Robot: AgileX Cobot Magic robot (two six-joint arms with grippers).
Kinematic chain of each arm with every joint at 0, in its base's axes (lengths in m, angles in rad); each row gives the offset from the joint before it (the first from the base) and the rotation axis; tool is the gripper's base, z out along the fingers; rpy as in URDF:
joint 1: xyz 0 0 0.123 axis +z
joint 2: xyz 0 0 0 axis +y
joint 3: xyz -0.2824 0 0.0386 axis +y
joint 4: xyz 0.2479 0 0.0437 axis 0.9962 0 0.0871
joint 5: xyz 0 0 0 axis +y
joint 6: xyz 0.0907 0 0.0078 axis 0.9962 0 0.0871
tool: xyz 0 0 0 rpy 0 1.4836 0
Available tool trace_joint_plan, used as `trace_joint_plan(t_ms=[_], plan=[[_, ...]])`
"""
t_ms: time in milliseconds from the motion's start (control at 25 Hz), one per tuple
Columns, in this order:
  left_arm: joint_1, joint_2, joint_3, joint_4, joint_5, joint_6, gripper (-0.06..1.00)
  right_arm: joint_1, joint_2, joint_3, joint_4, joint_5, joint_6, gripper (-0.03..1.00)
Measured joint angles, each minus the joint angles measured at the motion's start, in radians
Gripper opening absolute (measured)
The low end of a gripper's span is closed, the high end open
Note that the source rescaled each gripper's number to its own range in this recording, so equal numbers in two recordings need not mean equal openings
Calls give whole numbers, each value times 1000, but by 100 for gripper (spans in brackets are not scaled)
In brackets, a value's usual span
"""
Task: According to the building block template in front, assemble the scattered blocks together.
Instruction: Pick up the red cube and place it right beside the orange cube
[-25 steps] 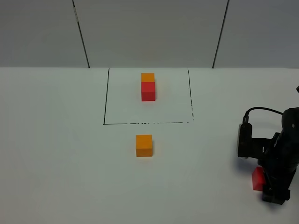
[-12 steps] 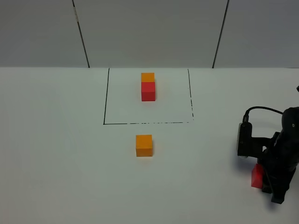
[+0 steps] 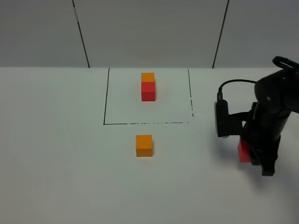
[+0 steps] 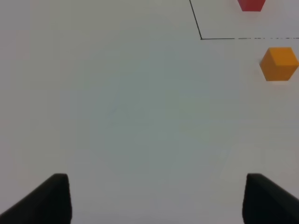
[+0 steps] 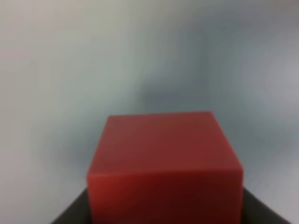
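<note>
Right gripper (image 3: 253,157), black, is clenched on the small matte red cube (image 3: 243,151), which is held above the right of the white table (image 3: 56,154), nearer than the drawn frame and well apart from everything else. The right wrist view shows the cube filling the space between the dark fingers. It is lifted off the surface. The small matte orange cube (image 3: 144,145) rests loose on the table, just on the near side of the thin black drawn rectangle (image 3: 106,95). Inside the rectangle, toward its far edge, stands the template pair (image 3: 148,87): orange cube far, red cube near, touching. Left gripper (image 4: 156,200) is spread wide with nothing between its fingers, over bare table to the left of the orange cube.
</note>
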Motion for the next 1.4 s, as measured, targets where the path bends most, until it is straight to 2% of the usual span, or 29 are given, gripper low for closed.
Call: trace_joint_plan(t_ms=[400, 760, 1040, 1400], plan=[[0, 0, 0, 0, 0, 2, 88, 112, 288, -358, -7, 195, 68, 18], [0, 0, 0, 0, 0, 2, 88, 188, 443, -578, 3, 279, 179, 18], [0, 0, 0, 0, 0, 2, 88, 219, 459, -625, 60, 282, 209, 18], [0, 0, 0, 0, 0, 2, 88, 251, 474, -639, 94, 215, 228, 18]])
